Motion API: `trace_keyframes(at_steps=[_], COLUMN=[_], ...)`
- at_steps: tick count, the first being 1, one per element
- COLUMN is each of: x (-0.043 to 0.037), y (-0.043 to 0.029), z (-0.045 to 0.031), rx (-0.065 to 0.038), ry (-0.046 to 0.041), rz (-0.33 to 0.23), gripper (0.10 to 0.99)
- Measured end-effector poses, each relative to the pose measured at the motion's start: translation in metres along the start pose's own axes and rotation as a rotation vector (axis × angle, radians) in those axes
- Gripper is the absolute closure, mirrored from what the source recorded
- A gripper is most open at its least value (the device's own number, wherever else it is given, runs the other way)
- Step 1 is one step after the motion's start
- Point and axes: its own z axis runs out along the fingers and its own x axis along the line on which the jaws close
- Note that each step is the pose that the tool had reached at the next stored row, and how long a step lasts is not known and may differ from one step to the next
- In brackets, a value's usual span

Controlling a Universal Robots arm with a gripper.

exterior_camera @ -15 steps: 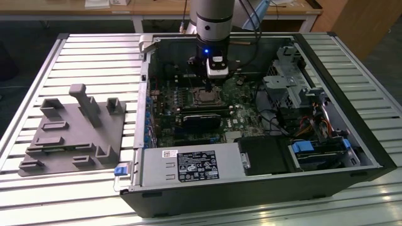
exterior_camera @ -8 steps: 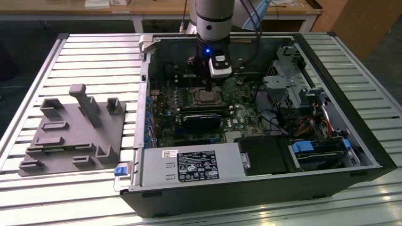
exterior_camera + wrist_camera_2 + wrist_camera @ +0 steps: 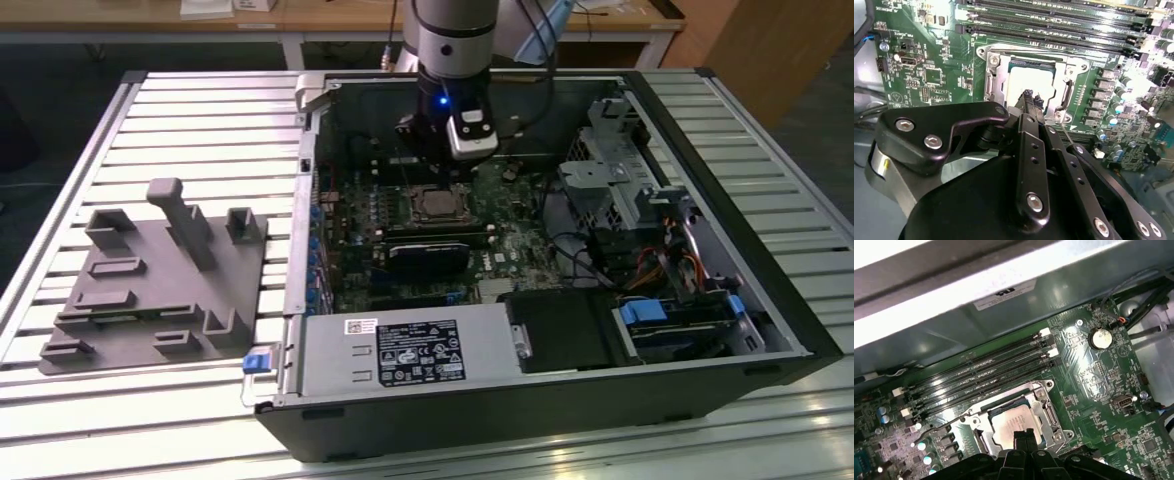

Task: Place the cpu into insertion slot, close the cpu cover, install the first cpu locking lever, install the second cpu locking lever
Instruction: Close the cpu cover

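Observation:
The cpu [image 3: 1013, 421], a flat silver-grey square, lies in the insertion slot [image 3: 434, 205] on the green motherboard. The cpu cover [image 3: 1043, 409], a thin silvery frame, lies flat around the cpu [image 3: 1021, 82], whose top shows through the window. A thin wire locking lever [image 3: 954, 418] runs out along one side of the socket; I cannot tell whether it is latched. My gripper [image 3: 1029, 97] hovers just above the chip with its black fingers pressed together and nothing between them. In the exterior view the gripper [image 3: 435, 176] hangs inside the open case, right behind the socket.
Long black memory slots [image 3: 979, 371] run beside the socket. A black card [image 3: 427, 255] sits in front of it, a power supply [image 3: 400, 350] at the case front, a drive cage [image 3: 614, 170] at the exterior view's right. A grey fixture plate [image 3: 154, 290] lies outside.

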Motion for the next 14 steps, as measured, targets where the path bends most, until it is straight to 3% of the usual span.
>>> trace_keyframes(at_steps=[5,14], x=[0.0000,0.0000], y=[0.0001,0.0000], z=[-0.0003,0.0008], rx=[-0.005,-0.010], ry=[0.0028,0.0067], rz=[-0.056,-0.218], gripper=[0.980,0.980])
